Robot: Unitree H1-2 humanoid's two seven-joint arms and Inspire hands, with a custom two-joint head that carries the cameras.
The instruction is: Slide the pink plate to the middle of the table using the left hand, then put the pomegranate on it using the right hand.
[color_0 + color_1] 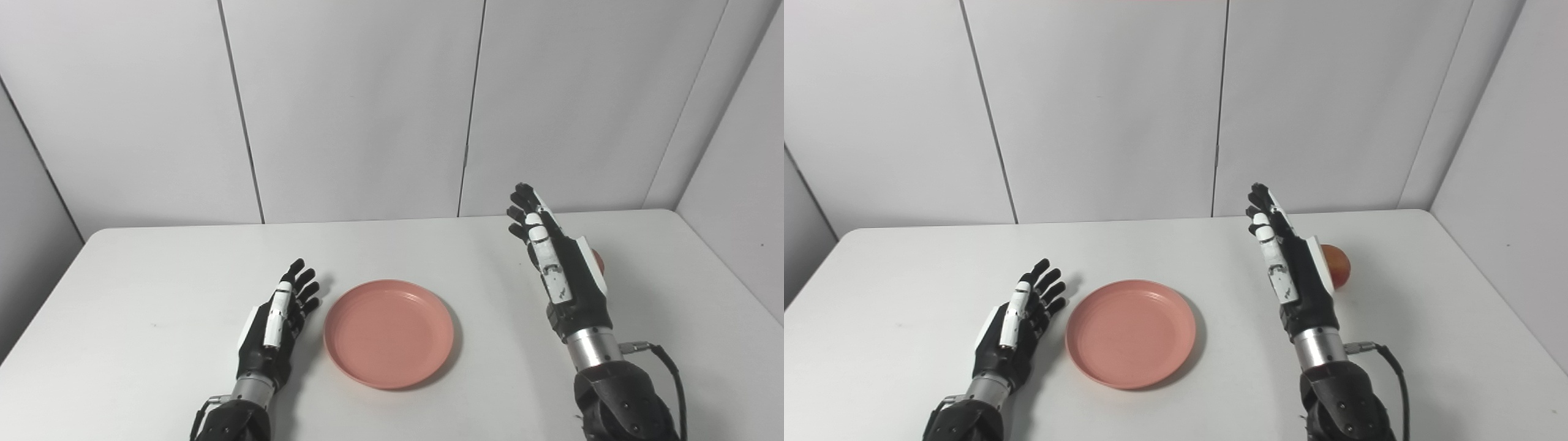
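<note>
The pink plate lies flat near the middle of the white table, with nothing on it. My left hand rests just left of the plate's rim, open, fingers stretched and apart, not touching it. My right hand is raised above the table to the right of the plate, open with fingers extended upward. The red-orange pomegranate sits on the table directly right of that hand, partly hidden behind it; in the left eye view only a sliver of the pomegranate shows.
White wall panels close the table's far side and right side. A cable hangs from my right wrist. The table's right edge runs near the pomegranate.
</note>
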